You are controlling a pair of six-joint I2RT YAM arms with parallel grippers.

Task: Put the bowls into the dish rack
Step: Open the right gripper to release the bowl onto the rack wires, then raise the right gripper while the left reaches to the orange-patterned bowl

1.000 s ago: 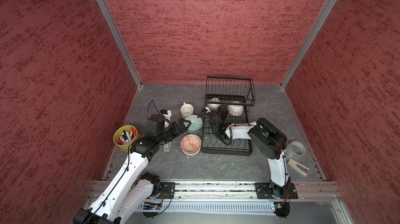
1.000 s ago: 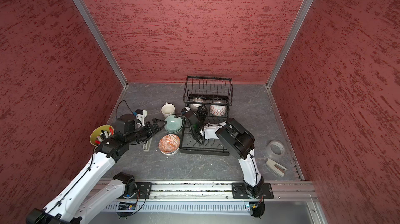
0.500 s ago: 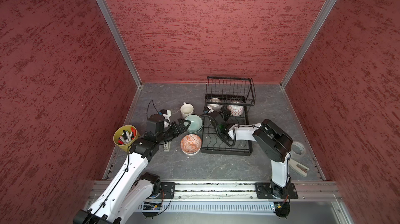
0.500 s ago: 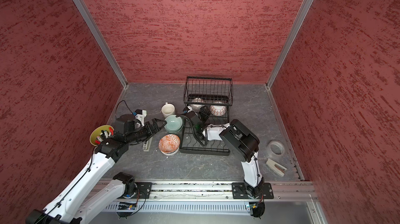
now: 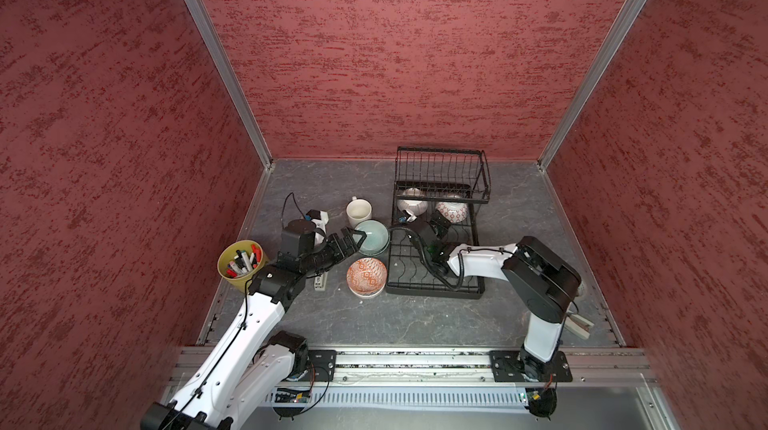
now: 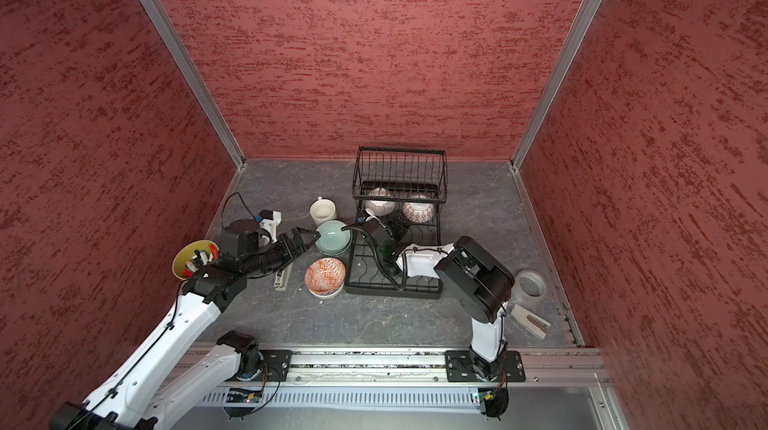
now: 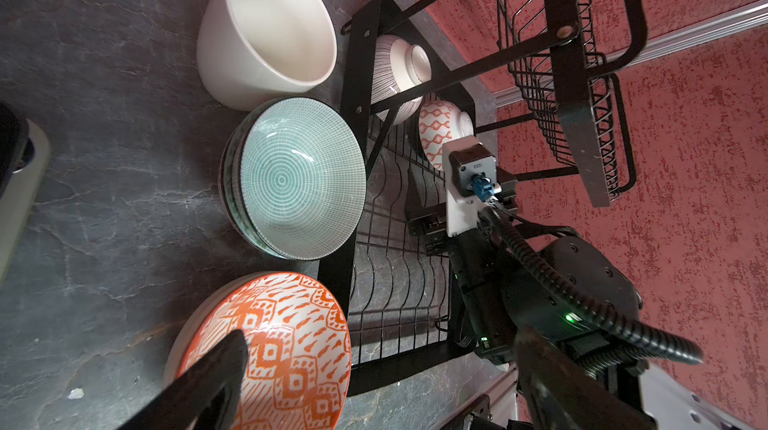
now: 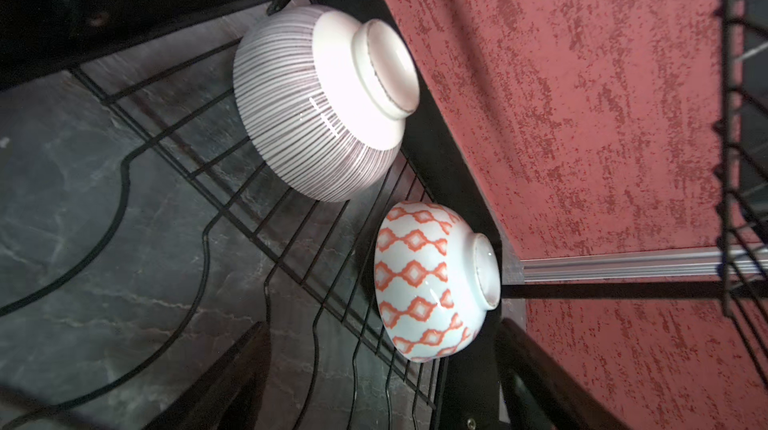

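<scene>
In both top views the dish rack (image 5: 434,293) stood right of the middle of the table (image 5: 415,324), toward the back. Its upper basket (image 5: 440,170) covered the far end of the lower tier, so the striped bowl (image 5: 410,204) and the orange-diamond bowl (image 5: 453,212) beneath it showed only in part. The right gripper (image 5: 441,222) hung low over the lower tier just short of them, its dark fingers lost against the wires. That arm's elbow partly hid a tape roll (image 6: 532,282) near the right edge. Against the rack's left side sat the pale green bowl (image 5: 376,236), with a mug (image 5: 359,212) behind it and the orange-patterned bowl (image 5: 366,277) in front. The left gripper (image 5: 360,240) overlapped the green bowl's near rim; I could not tell whether they touched. Bare table lay open in front of the rack and to its right. In the left wrist view the fingers (image 7: 216,374) were cut off by the frame, spread wide and empty. Dark rims under the green bowl marked a stack of unclear depth, and a rack post crossed the striped bowl. In the right wrist view the fingers (image 8: 232,378) were blurred, apart and empty. The two bowls leaned side by side at the rack's back rail, feet outward, with free wire slots before them.
</scene>
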